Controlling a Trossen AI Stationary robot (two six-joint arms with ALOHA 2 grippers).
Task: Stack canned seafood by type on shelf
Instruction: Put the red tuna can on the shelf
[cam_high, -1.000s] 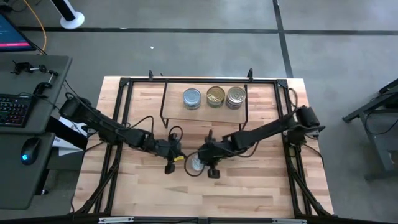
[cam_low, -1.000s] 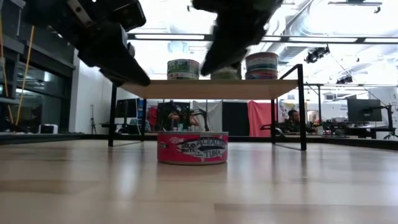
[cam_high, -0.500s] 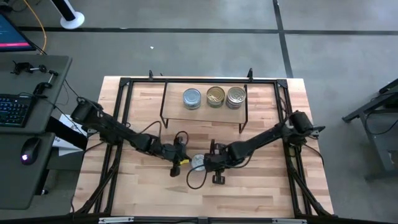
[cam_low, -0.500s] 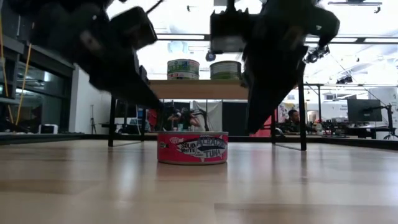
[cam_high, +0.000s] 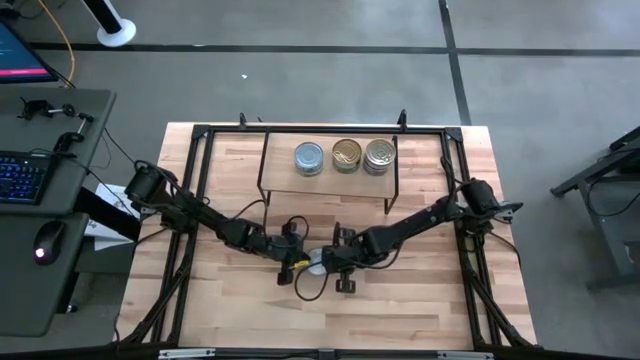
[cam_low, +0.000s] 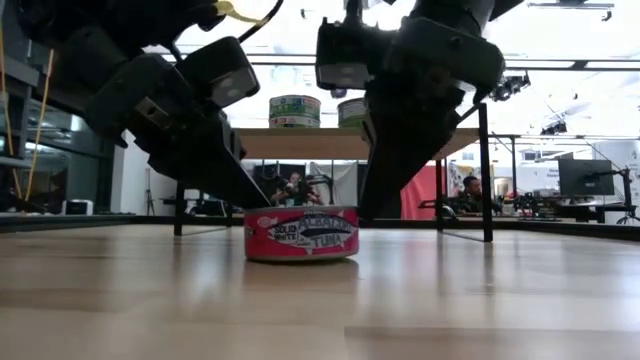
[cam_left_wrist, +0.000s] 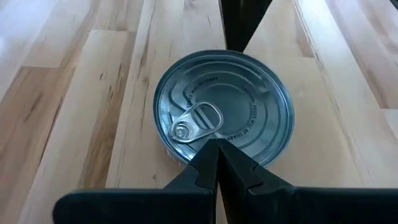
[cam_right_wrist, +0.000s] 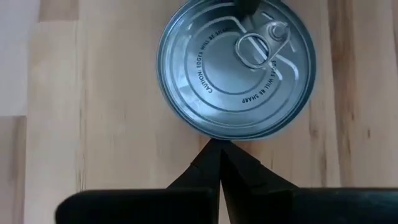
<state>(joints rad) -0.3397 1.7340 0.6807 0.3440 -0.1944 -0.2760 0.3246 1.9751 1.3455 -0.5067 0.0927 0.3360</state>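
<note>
A flat round tin (cam_high: 315, 263) with a silver pull-tab top and a pink label (cam_low: 302, 235) stands on the table, in front of the shelf (cam_high: 327, 175). My left gripper (cam_high: 295, 266) is shut at the tin's left edge. My right gripper (cam_high: 331, 263) is shut at its right edge. Both slant down at the tin in the low view, the left gripper (cam_low: 255, 198) on one side and the right gripper (cam_low: 372, 208) on the other. On the shelf top stand a silver-topped tin (cam_high: 309, 158), a gold-topped tin (cam_high: 347, 155) and another silver-topped tin (cam_high: 379, 155). My left gripper has its shut fingertips at the tin's top rim (cam_left_wrist: 186, 163) on the table's left side, slanting down from the left. The tin stands flat on the table. My right gripper has its shut fingertips against the tin's rim (cam_right_wrist: 214, 135) on the table's right side, slanting down from the right.
The shelf's black legs (cam_low: 181, 185) stand behind the tin. A black frame (cam_high: 200, 135) runs round the table's edges. There is bare wood table (cam_high: 400, 310) near the front edge. A desk with a keyboard (cam_high: 20, 175) stands left of the table.
Both grippers have come down until their shut tips stand at the tin's two sides. The tin has slid a little toward the table's left.
</note>
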